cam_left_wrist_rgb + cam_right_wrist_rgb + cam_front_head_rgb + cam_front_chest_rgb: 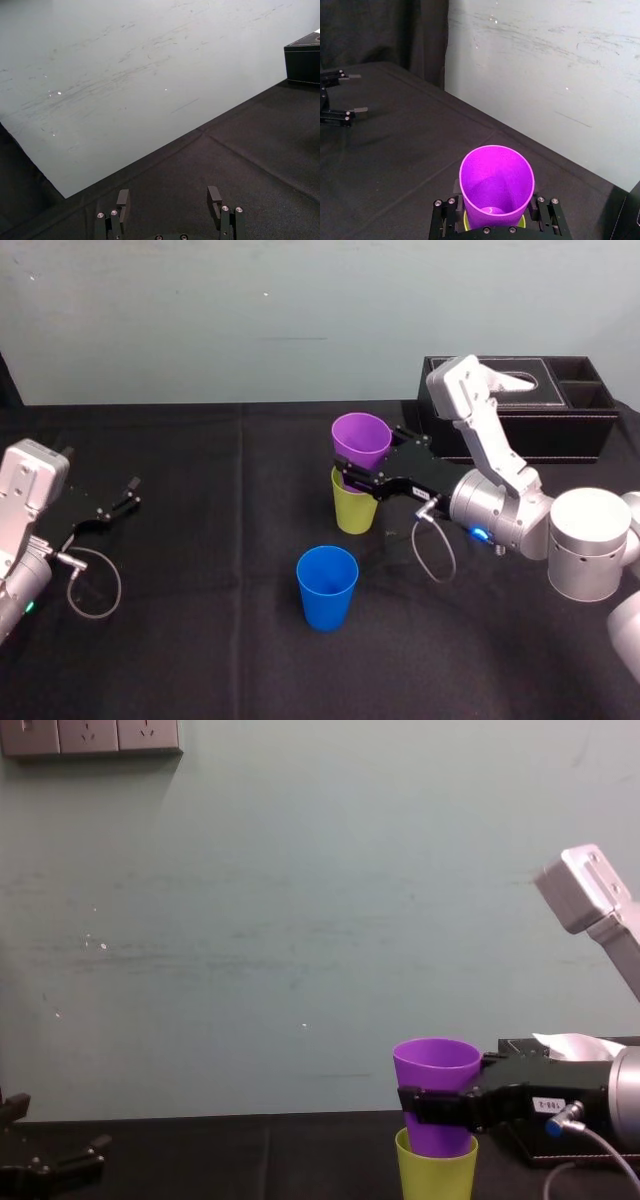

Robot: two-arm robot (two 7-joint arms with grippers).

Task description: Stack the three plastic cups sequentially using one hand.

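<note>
A robot test lab rather than a home: a table (200, 640) draped in plain black cloth; behind it a bare, scuffed pale-green wall (250, 310); a row of sockets (90, 735) high on that wall at 11 o'clock; a dark curtain (385, 35); a left arm (25, 510) at 8 o'clock; a right arm (500, 500) at 3 o'clock; a tissue box (560, 420) at 1 o'clock.

Black right gripper (345, 478), silver-white arm (497, 502) (grey cable (454, 558))

Your right gripper (360, 480) reaches in from the right, its fingers squeezing the purple cup (361, 438). Your left gripper (122, 498) rests at the left side, fingers apart.
</note>
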